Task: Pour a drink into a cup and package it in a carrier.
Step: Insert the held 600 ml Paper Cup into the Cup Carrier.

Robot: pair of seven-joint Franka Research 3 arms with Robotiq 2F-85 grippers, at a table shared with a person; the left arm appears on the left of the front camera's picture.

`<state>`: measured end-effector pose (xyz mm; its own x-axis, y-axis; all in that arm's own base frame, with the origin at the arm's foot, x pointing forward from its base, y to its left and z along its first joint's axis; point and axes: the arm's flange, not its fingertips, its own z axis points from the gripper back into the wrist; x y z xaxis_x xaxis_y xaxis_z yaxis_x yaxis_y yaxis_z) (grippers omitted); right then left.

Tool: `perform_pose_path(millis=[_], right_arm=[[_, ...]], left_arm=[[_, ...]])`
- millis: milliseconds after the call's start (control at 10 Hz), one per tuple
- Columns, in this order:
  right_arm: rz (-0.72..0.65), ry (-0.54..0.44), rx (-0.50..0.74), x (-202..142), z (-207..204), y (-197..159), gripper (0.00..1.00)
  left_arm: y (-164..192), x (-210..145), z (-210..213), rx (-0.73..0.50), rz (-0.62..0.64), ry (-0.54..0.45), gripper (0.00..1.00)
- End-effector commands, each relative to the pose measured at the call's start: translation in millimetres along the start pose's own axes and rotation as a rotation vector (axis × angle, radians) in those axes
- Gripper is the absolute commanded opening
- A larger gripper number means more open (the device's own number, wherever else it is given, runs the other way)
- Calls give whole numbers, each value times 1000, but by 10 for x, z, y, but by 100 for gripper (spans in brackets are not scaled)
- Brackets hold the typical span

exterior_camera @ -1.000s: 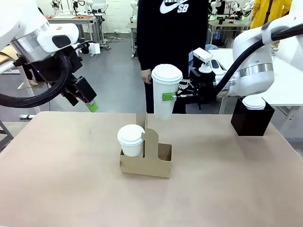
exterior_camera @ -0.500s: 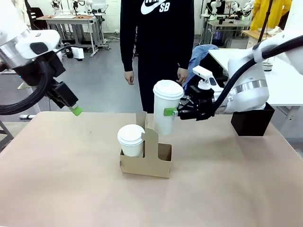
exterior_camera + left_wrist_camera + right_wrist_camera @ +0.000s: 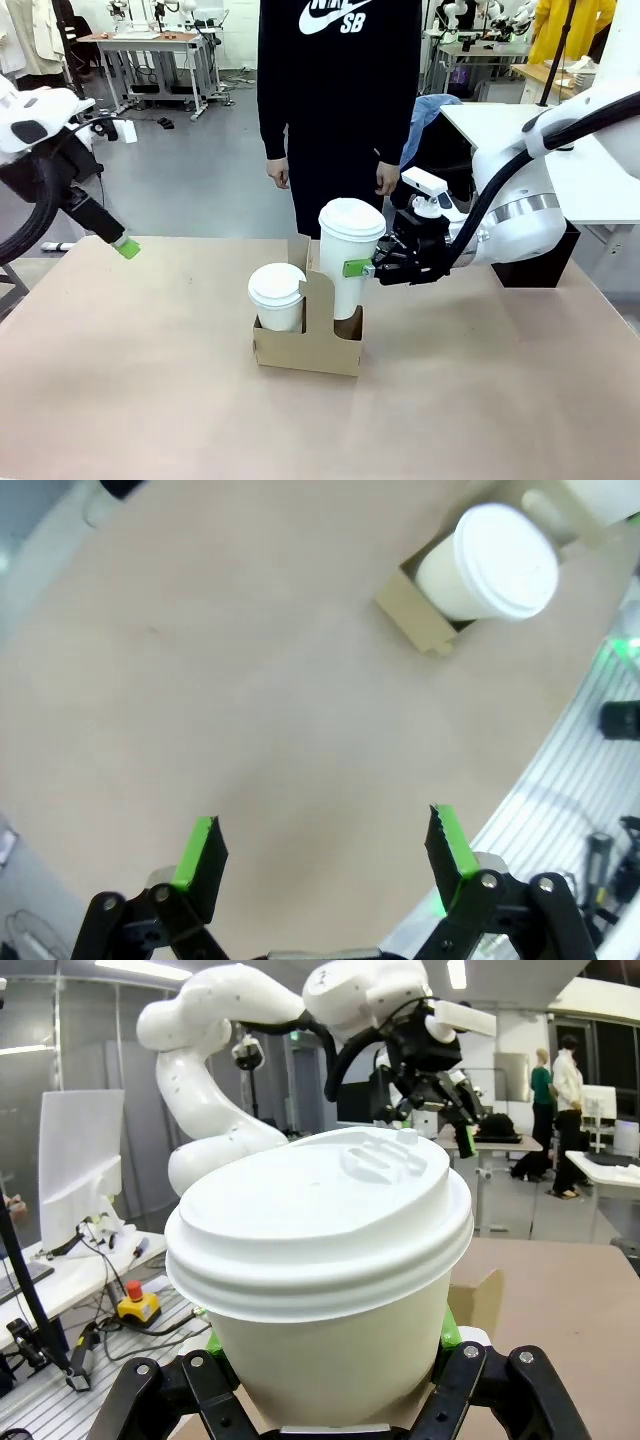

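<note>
Since free slot sits at carrier's 3 o'clock, right gripper clamped on cup, side-on, bottom entering slot. Left gripper spread wide, still moving clear at 9 o'clock.

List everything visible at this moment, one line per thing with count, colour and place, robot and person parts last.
Tall white paper cup with white plastic lid: one, white, held over the carrier's right slot, its base in or just above it.
Shorter white lidded paper cup: one, white, seated in the carrier's left slot.
Brown cardboard cup carrier with upright handle tab: one, brown, mid-table.
Black square box: one, black, far right of the table, partly behind the right arm.
Tan table: one, tan, under everything.
Right tool: one, black with green pads, shut on the tall cup's side.
Left tool: one, black with green pads, open, raised at the left edge of the table.
Person: one, black top, standing at the far side, hands down.
</note>
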<state>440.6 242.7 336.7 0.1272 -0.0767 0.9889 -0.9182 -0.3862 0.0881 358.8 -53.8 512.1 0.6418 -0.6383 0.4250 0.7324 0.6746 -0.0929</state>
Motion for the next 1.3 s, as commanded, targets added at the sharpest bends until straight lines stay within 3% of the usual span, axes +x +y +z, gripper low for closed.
perform_pose_path(millis=[0, 200, 300, 1200], right_arm=[[-2, 31, 14, 2, -47, 80, 81], [8, 49, 6, -112, -18, 52, 81], [16, 51, 4, -191, -4, 43, 81], [-1, 45, 32, -740, 46, -13, 81]], left_arm=[[141, -145, -69, -25, -41, -36, 100], [199, -165, -128, -85, -10, -14, 100], [139, -132, -56, -13, -27, -7, 100], [139, -132, -56, -13, -27, -7, 100]])
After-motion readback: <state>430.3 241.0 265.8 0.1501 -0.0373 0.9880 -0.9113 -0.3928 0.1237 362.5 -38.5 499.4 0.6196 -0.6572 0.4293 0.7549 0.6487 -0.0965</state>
